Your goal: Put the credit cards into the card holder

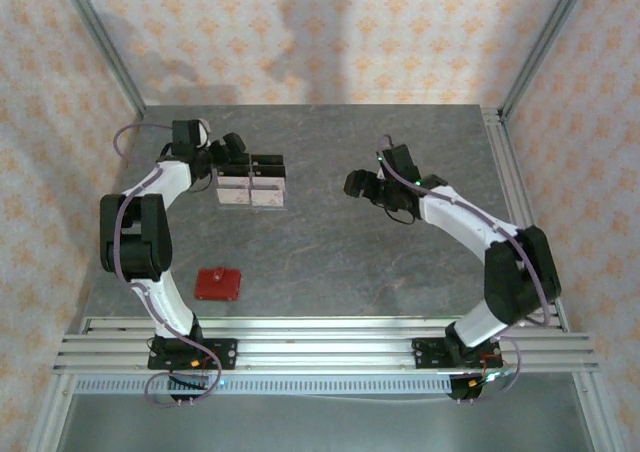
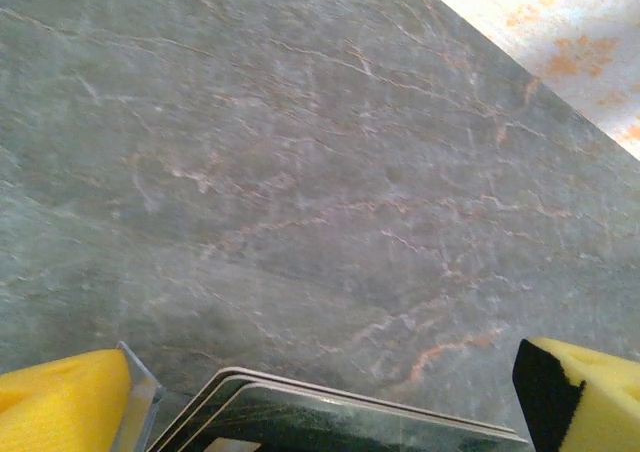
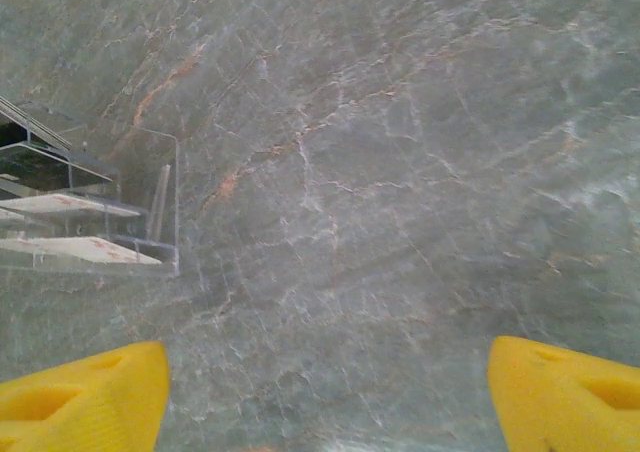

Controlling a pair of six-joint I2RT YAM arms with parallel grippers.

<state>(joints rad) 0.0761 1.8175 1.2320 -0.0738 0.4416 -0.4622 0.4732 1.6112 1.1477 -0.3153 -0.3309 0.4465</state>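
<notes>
The credit cards (image 2: 400, 427) sit stacked in the clear stand (image 1: 251, 204), their long edges running across between the left pincer's (image 2: 325, 392) yellow fingers (image 2: 65, 397). That pincer hovers over the stand's far side, spread fully wide and gripping nothing. The red card holder (image 1: 218, 283) lies flat on the table (image 1: 400, 262) nearer than the stand, closed, its long axis roughly crosswise and slightly skewed. To the right of the stand, well apart from it, the right pincer (image 3: 325, 392) gapes wide and empty.

Behind the card holder (image 1: 218, 283), a stand (image 1: 251, 204) with cards (image 1: 236, 185) in it
</notes>
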